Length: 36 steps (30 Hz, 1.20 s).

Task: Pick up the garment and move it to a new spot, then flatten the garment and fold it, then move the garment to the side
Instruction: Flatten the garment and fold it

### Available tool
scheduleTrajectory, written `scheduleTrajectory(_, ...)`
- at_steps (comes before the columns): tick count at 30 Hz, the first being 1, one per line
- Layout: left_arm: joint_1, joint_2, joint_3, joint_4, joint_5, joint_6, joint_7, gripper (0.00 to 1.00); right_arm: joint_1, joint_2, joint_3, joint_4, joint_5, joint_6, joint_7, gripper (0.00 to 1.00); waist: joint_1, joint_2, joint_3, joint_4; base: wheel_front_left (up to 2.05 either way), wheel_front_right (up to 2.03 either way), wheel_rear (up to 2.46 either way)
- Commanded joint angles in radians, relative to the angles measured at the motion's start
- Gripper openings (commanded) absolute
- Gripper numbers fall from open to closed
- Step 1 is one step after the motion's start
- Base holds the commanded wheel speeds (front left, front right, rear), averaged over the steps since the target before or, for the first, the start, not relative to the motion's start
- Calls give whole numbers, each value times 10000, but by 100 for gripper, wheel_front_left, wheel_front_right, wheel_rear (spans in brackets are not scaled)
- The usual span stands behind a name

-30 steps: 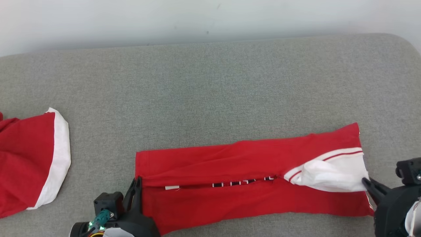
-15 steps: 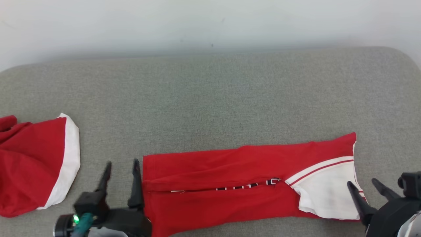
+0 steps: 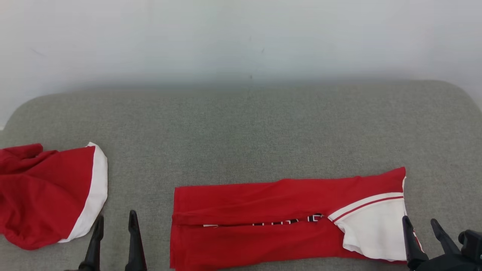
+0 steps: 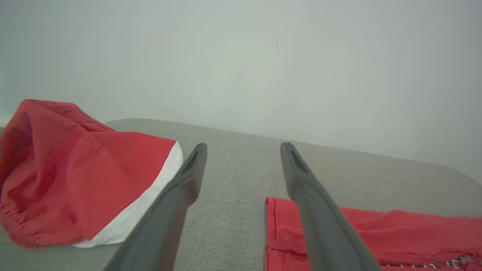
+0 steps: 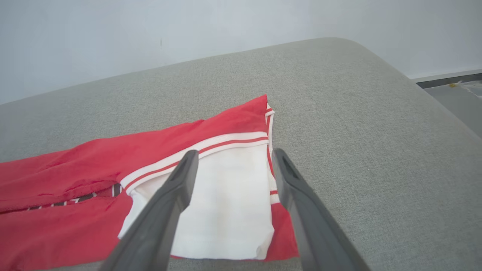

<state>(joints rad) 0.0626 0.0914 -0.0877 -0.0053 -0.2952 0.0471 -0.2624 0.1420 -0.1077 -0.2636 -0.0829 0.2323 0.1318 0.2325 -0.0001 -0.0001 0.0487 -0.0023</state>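
The garment (image 3: 263, 210) is a red shirt folded into a long strip along the near side of the grey surface, with a white sleeve (image 3: 376, 229) lying flat on its right end. My left gripper (image 3: 116, 216) stands open just left of the strip's left edge, holding nothing. In the left wrist view the left gripper (image 4: 244, 145) has its right finger over the garment's corner (image 4: 278, 226). My right gripper (image 3: 418, 220) is open at the strip's right end. In the right wrist view the right gripper (image 5: 235, 151) hovers over the white sleeve (image 5: 226, 203), fingers apart and free of cloth.
A second red garment with a white band (image 3: 45, 195) lies crumpled at the left, close to my left gripper. The grey padded surface (image 3: 241, 131) stretches back to a pale wall. Its rounded right edge (image 5: 433, 113) drops off to the floor.
Both grippers have opened and let go of the garment's ends, and the left one has risen. The white sleeve has settled flat. The camera has tilted, shifting the whole scene down.
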Motion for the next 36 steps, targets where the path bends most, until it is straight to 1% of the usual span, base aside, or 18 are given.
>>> scheduleTrajectory(1,349,-138,258,70,400,-250,-27,100,-168,134,-169,365,-250,-25,-376,100,1,1,-175,75,0,0,0)
scheduleTrajectory(2,349,-138,258,70,400,-250,-27,100,-168,134,-169,365,-250,-25,-376,100,1,1,-175,75,0,0,0)
scheduleTrajectory(6,706,-288,500,296,869,-597,-28,100,-527,128,-307,988,-617,-25,-511,100,1,1,-232,79,0,0,0)
scheduleTrajectory(11,873,-355,466,736,1206,-876,-30,100,-1110,-283,-438,1515,-707,-26,-182,100,1,1,-202,125,0,0,0)
scheduleTrajectory(13,787,-375,463,824,1294,-926,-30,100,-1331,-550,-412,1756,-739,-25,273,100,1,1,-149,152,0,0,0)
scheduleTrajectory(18,551,-398,434,917,1494,-1054,-30,100,-1908,-1203,-377,2117,-484,-26,2062,100,1,1,78,236,0,0,0)
scheduleTrajectory(24,282,-405,398,880,1614,-1096,-30,100,-2507,-1706,-342,2552,-144,-25,4108,100,1,1,538,375,0,0,0)
scheduleTrajectory(26,188,-408,370,860,1622,-1115,-29,100,-2711,-1809,-377,2638,-57,-25,4438,100,1,1,699,436,0,0,0)
scheduleTrajectory(30,57,-411,359,929,1657,-1167,-30,100,-2908,-2012,-286,2960,-116,-25,4679,100,1,1,921,540,0,0,0)
scheduleTrajectory(36,-73,-413,336,956,1644,-1147,-30,100,-3083,-1930,-81,3641,44,-25,5128,100,1,1,1140,623,0,0,0)
